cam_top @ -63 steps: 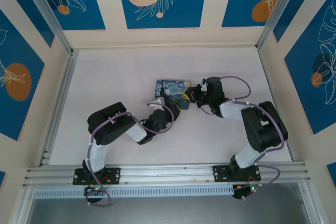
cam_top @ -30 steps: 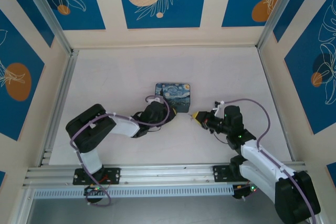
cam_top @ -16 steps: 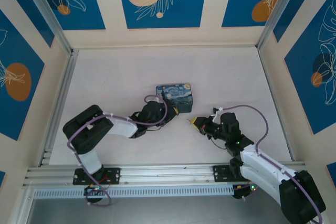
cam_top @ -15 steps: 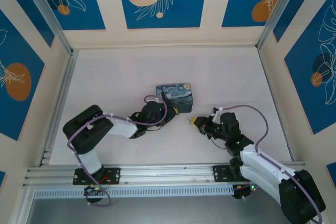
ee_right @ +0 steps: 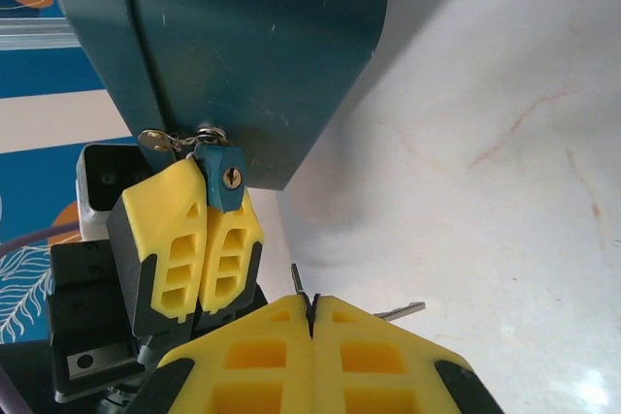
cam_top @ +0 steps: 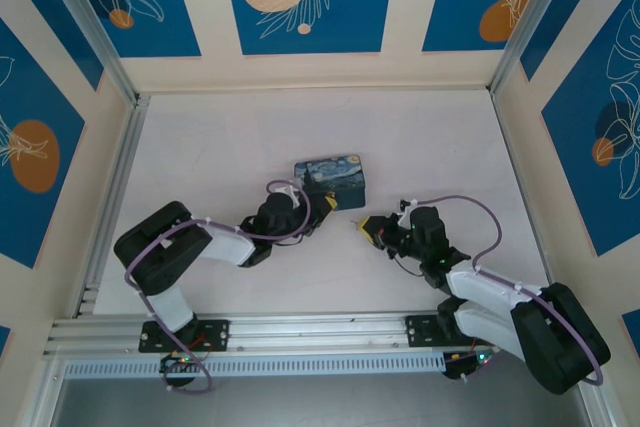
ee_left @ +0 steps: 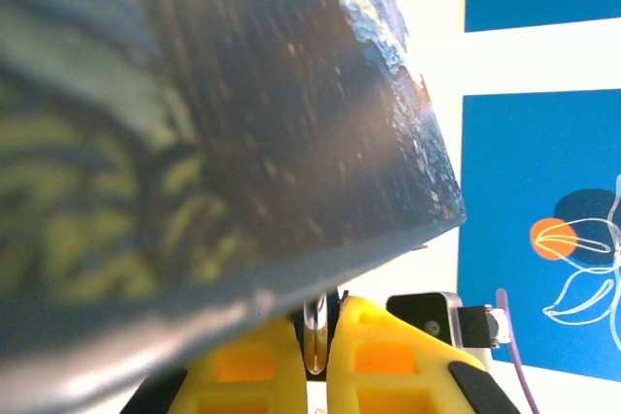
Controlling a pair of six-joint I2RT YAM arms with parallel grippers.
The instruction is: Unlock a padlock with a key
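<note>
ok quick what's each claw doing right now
left claw: closed, holding the padlock
right claw: closed, holding the key

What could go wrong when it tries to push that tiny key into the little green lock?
1. Only a short tip of the thin key pokes from the shut right tool; it could twist or slip when pushed.
2. The padlock has a tiny keyhole, so slightly off aim would miss it.
3. The left tool pinches the padlock just at its very end, against the tin; a hard push might knock it loose.
</note>
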